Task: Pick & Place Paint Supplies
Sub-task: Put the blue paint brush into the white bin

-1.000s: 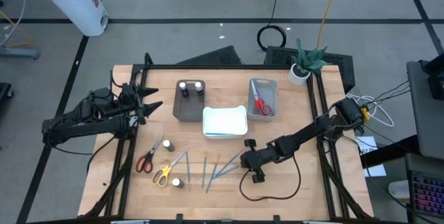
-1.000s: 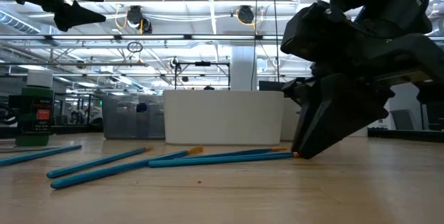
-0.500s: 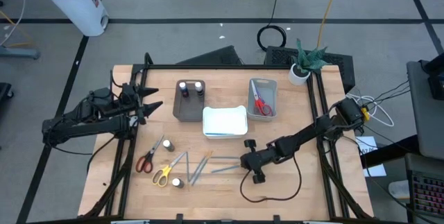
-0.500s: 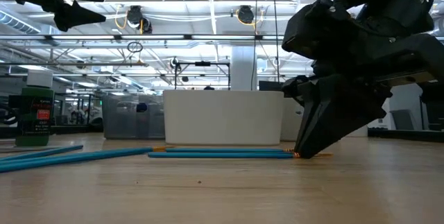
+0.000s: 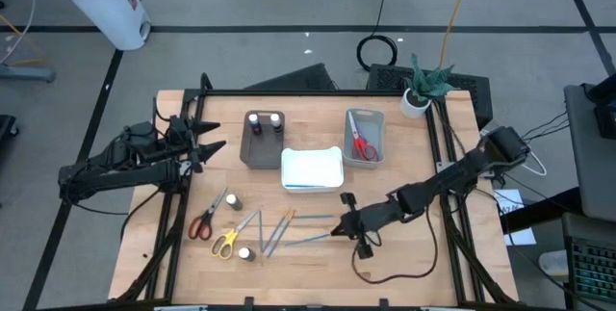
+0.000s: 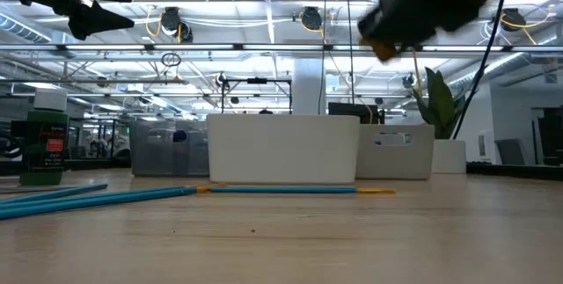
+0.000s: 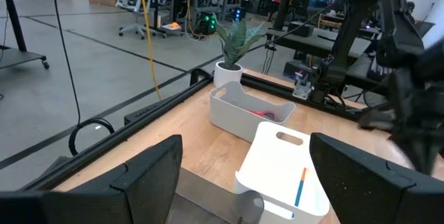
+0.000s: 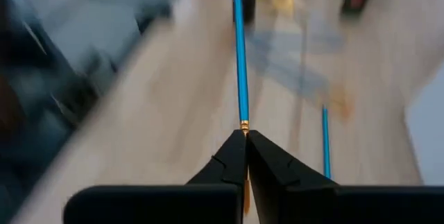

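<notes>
Pinching blue brush (image 8: 239, 57) clear of table: right fingers (image 8: 245, 148); left fingers (image 5: 205, 142) spread.

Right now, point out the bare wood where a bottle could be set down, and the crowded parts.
Bare wood: the front right corner, beside the black cable; the strip between the grey tray and the right rail; the back left corner, left of the dark tray. Crowded: the front left, with scissors, bottles and brushes, and the front middle, where the right gripper pinches one brush.

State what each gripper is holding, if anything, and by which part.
The right gripper pinches a blue brush at its orange-tipped end. The left gripper is open and holds nothing.
</notes>
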You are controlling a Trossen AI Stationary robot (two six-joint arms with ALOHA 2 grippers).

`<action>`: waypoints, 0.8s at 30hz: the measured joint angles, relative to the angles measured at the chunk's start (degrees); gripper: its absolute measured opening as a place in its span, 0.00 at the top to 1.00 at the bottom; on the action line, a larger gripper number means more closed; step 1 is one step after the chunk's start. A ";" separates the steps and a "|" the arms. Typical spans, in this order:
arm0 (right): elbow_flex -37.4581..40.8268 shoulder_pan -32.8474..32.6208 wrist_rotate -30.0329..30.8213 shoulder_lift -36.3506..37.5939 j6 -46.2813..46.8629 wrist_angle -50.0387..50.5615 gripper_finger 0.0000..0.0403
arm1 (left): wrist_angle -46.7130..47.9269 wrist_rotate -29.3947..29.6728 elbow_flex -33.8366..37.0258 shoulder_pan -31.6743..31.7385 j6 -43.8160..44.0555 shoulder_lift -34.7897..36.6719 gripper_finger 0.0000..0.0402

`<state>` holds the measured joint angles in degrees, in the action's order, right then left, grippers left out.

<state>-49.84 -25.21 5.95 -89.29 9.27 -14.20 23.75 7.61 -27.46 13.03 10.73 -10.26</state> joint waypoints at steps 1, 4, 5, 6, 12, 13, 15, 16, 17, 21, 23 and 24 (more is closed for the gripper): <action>-0.03 0.44 -0.18 0.67 0.30 -2.60 1.00 | 0.02 0.00 0.00 -0.01 -0.01 -0.01 0.19; -0.13 2.06 -0.05 1.45 -1.22 -7.43 1.00 | 0.00 -0.01 0.00 -0.01 -0.01 0.00 0.19; -0.12 2.64 0.14 1.39 -2.57 -8.59 1.00 | 0.01 -0.01 0.00 0.00 -0.01 -0.02 0.19; -0.10 3.41 0.10 1.34 -3.68 -9.60 1.00 | 0.04 -0.03 0.00 -0.01 0.00 -0.02 0.19; -0.12 10.91 0.09 1.42 -5.70 -9.51 1.00 | 0.00 -0.01 0.00 0.01 -0.01 -0.02 0.19; -0.12 12.53 0.25 1.42 -5.78 -8.97 1.00 | 0.02 -0.01 0.00 0.00 -0.01 -0.02 0.19; -0.12 15.56 0.22 1.46 -5.87 -7.72 1.00 | 0.01 -0.01 0.00 -0.01 -0.01 -0.02 0.19; -0.12 17.04 0.23 1.46 -5.67 -6.64 1.00 | 0.02 -0.01 0.00 0.00 -0.01 -0.02 0.19; -0.12 18.51 0.27 1.46 -5.46 -5.56 1.00 | 0.02 -0.01 0.00 -0.01 -0.01 -0.02 0.19; -0.12 22.95 4.38 1.48 -2.36 -0.08 1.00 | 0.02 -0.01 0.00 -0.01 -0.01 -0.02 0.19; -0.02 24.11 5.99 1.47 -0.65 2.95 1.00 | 0.02 -0.01 0.00 -0.01 -0.01 -0.02 0.19; 0.39 24.33 6.21 1.46 0.35 3.10 1.00 | 0.02 -0.01 0.00 -0.01 -0.01 -0.02 0.19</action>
<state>-49.44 -0.88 12.16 -87.83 9.62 -11.10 23.77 7.60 -27.46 13.02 10.72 -10.28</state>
